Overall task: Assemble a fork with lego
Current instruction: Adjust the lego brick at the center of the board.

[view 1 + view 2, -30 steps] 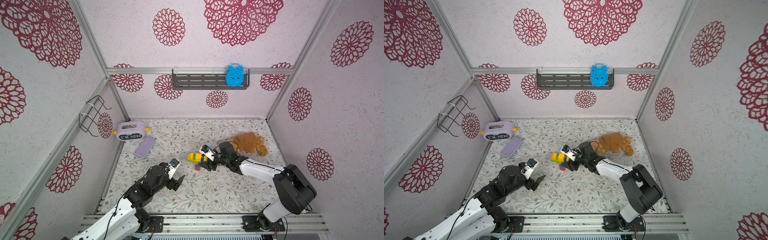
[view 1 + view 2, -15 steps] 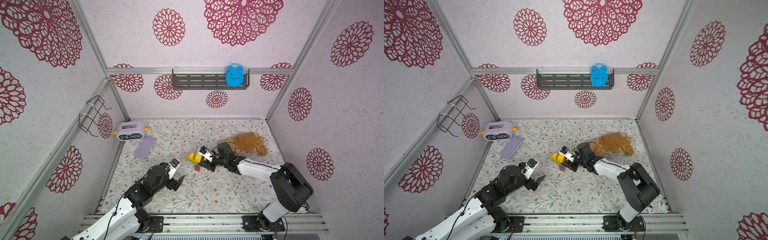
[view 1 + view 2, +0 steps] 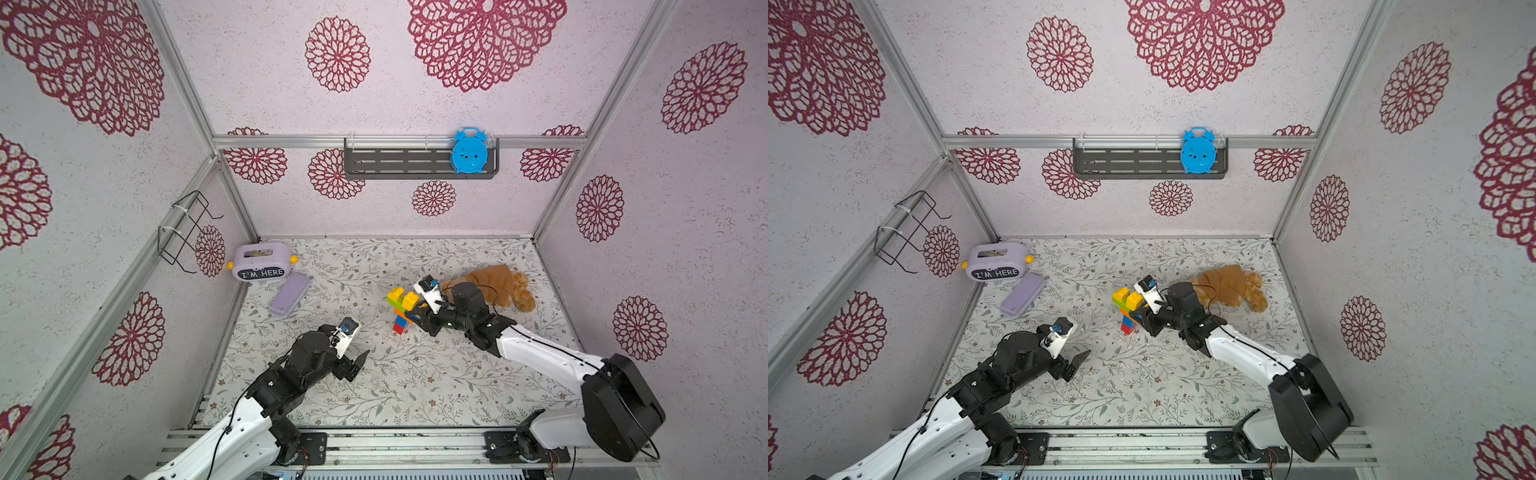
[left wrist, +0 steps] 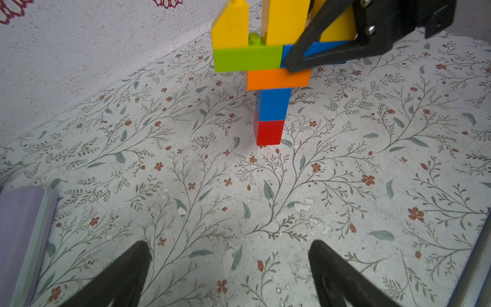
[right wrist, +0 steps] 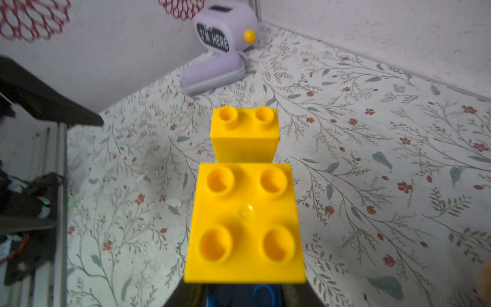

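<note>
In both top views the fork (image 3: pixel 400 311) is held upright above the table (image 3: pixel 415 386), mid-floor, with its long axis vertical and its red end down. My right gripper (image 3: pixel 419 316) is clamped on its crosspiece from the right. My left gripper (image 3: pixel 358 362), wide and empty, sits near-left, well apart.

Left wrist view: the grip is on the blue brick (image 4: pixel 322 49), and the red foot hangs clear of the table.

Right wrist view: only the yellow prong tops (image 5: pixel 245 220) and part of the blue brick show, and the handle is hidden.
</note>
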Available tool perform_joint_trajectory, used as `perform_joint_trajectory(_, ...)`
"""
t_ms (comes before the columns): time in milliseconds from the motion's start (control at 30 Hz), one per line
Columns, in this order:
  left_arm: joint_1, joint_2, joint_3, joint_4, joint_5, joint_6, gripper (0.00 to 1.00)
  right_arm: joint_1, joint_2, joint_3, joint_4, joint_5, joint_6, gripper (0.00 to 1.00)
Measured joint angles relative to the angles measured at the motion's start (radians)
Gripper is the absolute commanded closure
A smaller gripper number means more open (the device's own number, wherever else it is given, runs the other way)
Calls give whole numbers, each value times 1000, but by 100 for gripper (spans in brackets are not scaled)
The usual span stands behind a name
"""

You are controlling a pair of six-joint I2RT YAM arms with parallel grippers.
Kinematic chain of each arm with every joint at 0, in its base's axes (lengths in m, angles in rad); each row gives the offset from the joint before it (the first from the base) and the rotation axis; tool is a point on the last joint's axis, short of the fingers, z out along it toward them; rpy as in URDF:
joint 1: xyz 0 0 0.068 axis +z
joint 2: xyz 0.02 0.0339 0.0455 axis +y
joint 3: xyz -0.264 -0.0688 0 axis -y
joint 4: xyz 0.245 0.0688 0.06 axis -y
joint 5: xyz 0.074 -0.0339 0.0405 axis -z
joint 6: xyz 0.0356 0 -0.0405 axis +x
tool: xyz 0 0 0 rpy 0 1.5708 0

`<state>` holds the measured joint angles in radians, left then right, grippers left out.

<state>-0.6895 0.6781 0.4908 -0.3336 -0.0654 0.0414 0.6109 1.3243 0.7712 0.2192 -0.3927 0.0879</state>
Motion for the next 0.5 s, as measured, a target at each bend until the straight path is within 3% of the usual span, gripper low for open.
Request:
perform_joint_trajectory(200,0,-24,0,0,-6,0,3,-53,-123,-154,91,5,353,74)
perform_joint_trajectory(500,0,-27,-3,0,-11,0,3,-72,-131,-291,148,-4,830,74)
